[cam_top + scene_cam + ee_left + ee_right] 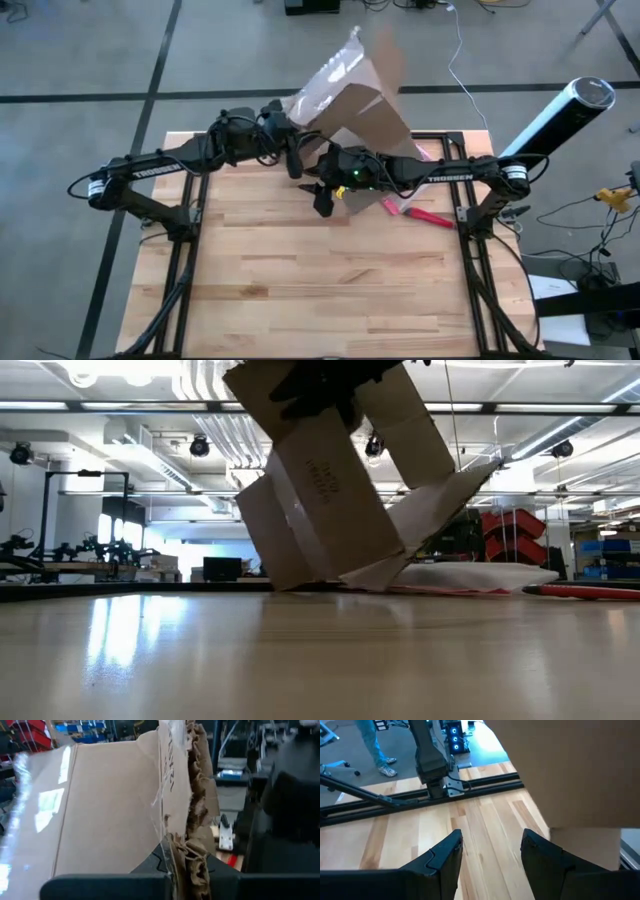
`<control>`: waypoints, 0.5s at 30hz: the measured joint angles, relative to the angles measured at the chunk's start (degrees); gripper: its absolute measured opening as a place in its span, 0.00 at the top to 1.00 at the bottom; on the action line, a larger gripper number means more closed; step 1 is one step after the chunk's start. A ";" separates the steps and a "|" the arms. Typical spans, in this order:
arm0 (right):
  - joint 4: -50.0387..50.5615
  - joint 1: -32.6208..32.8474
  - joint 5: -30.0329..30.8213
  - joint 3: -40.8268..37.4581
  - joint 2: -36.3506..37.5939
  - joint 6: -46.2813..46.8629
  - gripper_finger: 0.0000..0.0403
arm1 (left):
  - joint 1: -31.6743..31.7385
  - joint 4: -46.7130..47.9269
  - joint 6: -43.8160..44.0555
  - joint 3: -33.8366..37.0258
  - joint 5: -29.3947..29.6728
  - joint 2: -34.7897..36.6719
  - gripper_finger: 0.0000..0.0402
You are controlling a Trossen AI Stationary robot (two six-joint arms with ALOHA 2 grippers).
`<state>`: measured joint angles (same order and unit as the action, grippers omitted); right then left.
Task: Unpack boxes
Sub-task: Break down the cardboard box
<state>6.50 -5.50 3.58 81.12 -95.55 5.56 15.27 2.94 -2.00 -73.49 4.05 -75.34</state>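
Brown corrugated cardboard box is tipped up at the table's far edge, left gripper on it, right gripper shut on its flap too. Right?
Not quite: the right gripper is open and holds nothing, per the right wrist view. The rest stands: the brown corrugated cardboard box is tipped up at the wooden table's far edge, with the left gripper on it.

box (365,105) brown | table (300,290) pale wood stripes | pouch (425,215) pink-edged | arms black

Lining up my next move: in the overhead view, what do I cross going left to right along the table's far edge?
Left gripper → tilted brown corrugated cardboard box → red flat tool on the wood.
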 joint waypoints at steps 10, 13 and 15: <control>-0.02 0.00 -0.81 0.00 -0.24 -0.04 0.57 | 0.00 -3.89 1.81 0.00 -0.01 -1.14 1.00; -0.08 0.24 -1.08 0.00 -0.24 0.23 0.57 | 0.00 -4.85 2.19 0.02 0.79 -1.24 1.00; -0.65 0.35 -1.08 0.00 -0.24 0.22 0.57 | 0.00 -5.42 2.30 0.00 2.25 -1.24 1.00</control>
<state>5.84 -5.14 2.50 81.12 -95.79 5.79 15.27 -2.48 0.29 -73.49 6.30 -76.58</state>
